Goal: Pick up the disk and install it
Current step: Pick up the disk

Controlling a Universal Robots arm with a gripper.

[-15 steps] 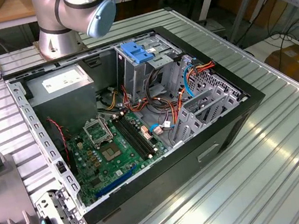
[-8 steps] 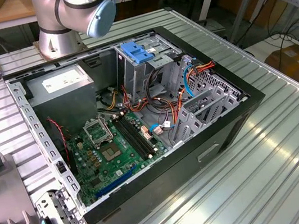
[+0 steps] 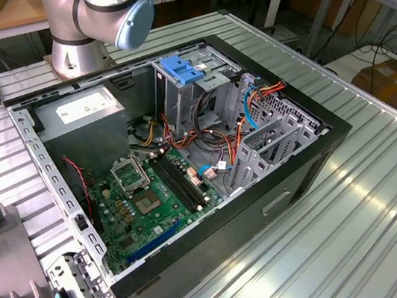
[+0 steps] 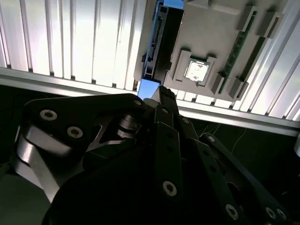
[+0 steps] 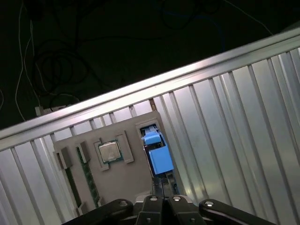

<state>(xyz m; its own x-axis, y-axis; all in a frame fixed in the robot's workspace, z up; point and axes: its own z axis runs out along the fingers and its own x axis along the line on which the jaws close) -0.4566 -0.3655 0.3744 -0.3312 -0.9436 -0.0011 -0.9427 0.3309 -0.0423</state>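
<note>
- The disk [image 5: 158, 158] [image 4: 157, 47] stands on edge in a slot at the rim of a flat grey fixture plate [image 5: 126, 183], directly in front of the end effector's tips. It appears as a thin slab with smooth, bright blue plastic rails along its edges.
- The end effector [image 5: 162, 190] is a black, bolted linkage with slim bars that converge just over the near end of the disk. In both wrist views the bars lie close side by side, but I cannot tell whether they press on the disk or merely hover at it.
- Beside the disk, further out from the end effector, the matte plate carries a square, silvery processor chip [image 5: 109, 151] [image 4: 196, 70] in a raised frame. It also holds narrow green memory sticks [image 5: 89, 176] [image 4: 239, 42] set in grooves.
- The plate rests on a surface [image 5: 234, 140] of ribbed, shiny aluminium profiles.
- In the exterior view an open black computer case [image 3: 268, 206] lies on the same ribbed surface. Inside it are a green motherboard [image 3: 153, 194] and a grey power-supply box [image 3: 83, 114]. A light-blue latch [image 3: 182, 70] sits atop a perforated metal drive cage [image 3: 176, 103].
- The arm [image 3: 98, 14], with its rounded silver joint and pale blue cap, rises behind the case.
</note>
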